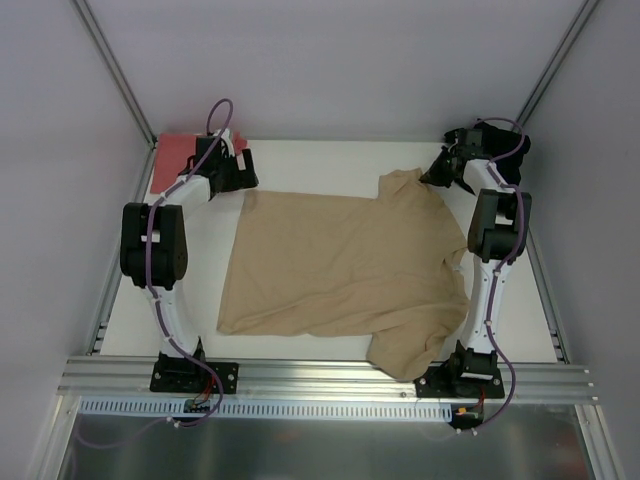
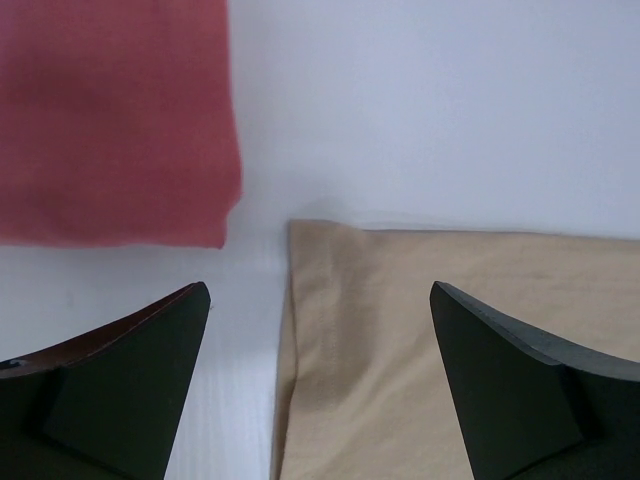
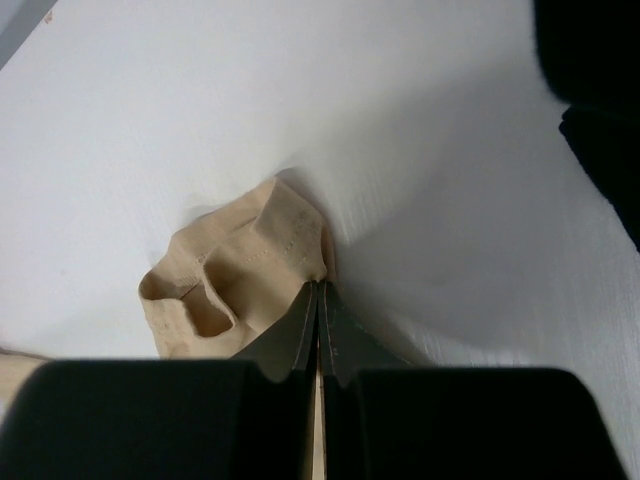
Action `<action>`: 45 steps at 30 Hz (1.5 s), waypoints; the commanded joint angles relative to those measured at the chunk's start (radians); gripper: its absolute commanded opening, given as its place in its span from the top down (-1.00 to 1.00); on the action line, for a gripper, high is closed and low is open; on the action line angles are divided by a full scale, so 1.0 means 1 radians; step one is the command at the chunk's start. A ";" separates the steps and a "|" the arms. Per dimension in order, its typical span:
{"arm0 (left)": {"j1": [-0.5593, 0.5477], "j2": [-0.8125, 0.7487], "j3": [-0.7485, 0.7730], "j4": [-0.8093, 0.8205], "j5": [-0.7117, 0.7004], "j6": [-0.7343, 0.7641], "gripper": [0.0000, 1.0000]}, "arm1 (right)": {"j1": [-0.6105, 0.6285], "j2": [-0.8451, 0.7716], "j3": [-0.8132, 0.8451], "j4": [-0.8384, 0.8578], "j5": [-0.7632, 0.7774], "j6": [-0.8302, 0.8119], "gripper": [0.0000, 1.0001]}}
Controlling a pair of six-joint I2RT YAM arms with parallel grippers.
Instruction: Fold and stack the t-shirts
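White tabletop [image 1: 330, 160], enclosed by pale walls, serves as the work surface. The jaws of the right gripper [image 3: 318, 288] are pressed fully together on a bunched fold of the tan t-shirt [image 3: 235, 280], at that shirt's far right corner. The jaws of the left gripper [image 2: 318, 290] are spread wide with nothing held. They are positioned over the tan t-shirt's far left corner, with one finger outside its left edge. The tan t-shirt is spread mostly flat across the table's middle. The salmon-red t-shirt [image 2: 110, 110] is located just beyond the tan t-shirt's far left corner, not touching it.
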 commanded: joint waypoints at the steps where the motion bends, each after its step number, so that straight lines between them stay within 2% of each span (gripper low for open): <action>1: 0.021 0.074 0.129 -0.113 0.186 -0.018 -0.88 | -0.010 -0.092 -0.009 0.001 -0.016 -0.004 0.99; 3: 0.044 0.103 0.150 -0.118 0.273 -0.067 -0.87 | -0.010 -0.095 -0.012 0.001 -0.015 -0.006 0.99; 7: 0.050 0.138 0.186 -0.147 0.320 -0.089 -0.84 | -0.012 -0.097 -0.010 0.000 -0.012 -0.007 0.99; 14: 0.058 0.184 0.242 -0.239 0.327 -0.096 -0.81 | -0.013 -0.097 -0.015 0.001 -0.012 -0.002 0.99; 22: 0.061 0.218 0.266 -0.265 0.308 -0.093 -0.80 | -0.013 -0.095 -0.025 0.010 -0.018 0.002 0.99; 31: 0.061 0.315 0.406 -0.379 0.304 -0.102 -0.77 | -0.013 -0.097 -0.021 0.010 -0.019 0.005 0.99; 33: 0.061 0.321 0.413 -0.383 0.326 -0.102 -0.62 | -0.013 -0.097 -0.021 0.009 -0.018 0.002 0.99; 34: 0.063 0.327 0.418 -0.383 0.337 -0.101 -0.22 | -0.013 -0.095 -0.021 0.009 -0.018 0.002 0.99; 37: 0.061 0.335 0.421 -0.389 0.350 -0.107 0.53 | -0.013 -0.097 -0.021 0.007 -0.016 0.002 0.99; 45: 0.061 0.338 0.421 -0.392 0.349 -0.109 1.00 | -0.013 -0.101 -0.025 0.003 -0.016 -0.001 0.99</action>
